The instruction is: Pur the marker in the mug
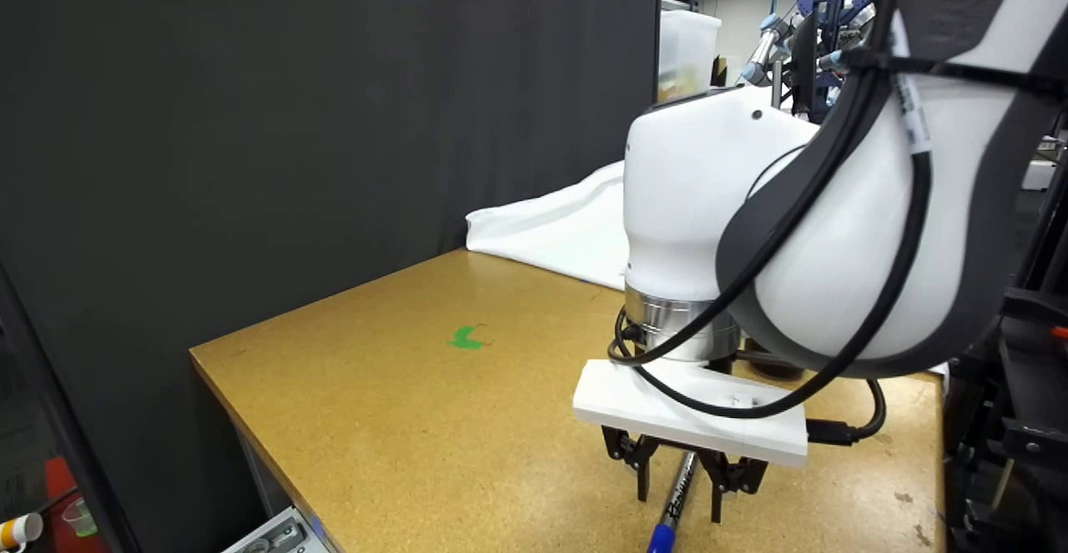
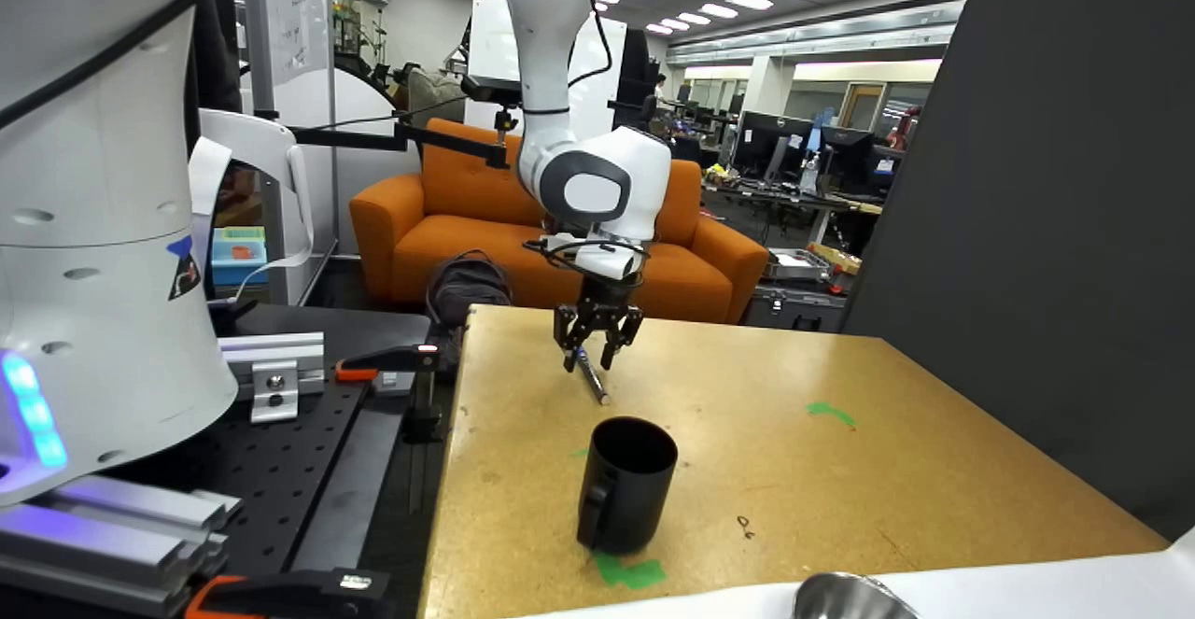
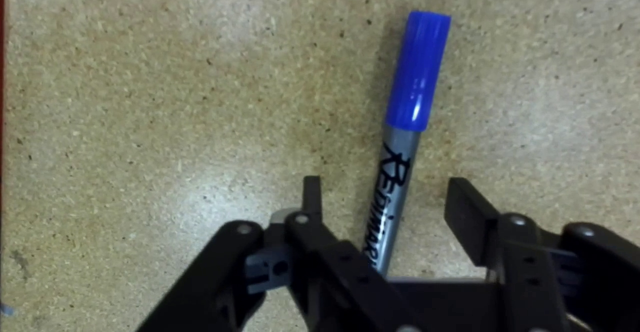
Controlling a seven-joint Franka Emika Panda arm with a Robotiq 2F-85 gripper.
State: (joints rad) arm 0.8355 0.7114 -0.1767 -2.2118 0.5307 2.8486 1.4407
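Over the marker (image 3: pixel 403 136), arm (image 2: pixel 611 166) bent, downturned claw (image 1: pixel 679 508) spread

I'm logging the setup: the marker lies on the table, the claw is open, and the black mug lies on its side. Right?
The mug isn't on its side: an exterior view shows it upright. The marker does lie on the table, and the claw is open.

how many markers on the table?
1: the marker lies on the table, between the open fingers in the wrist view. The mug or arm could hide others.
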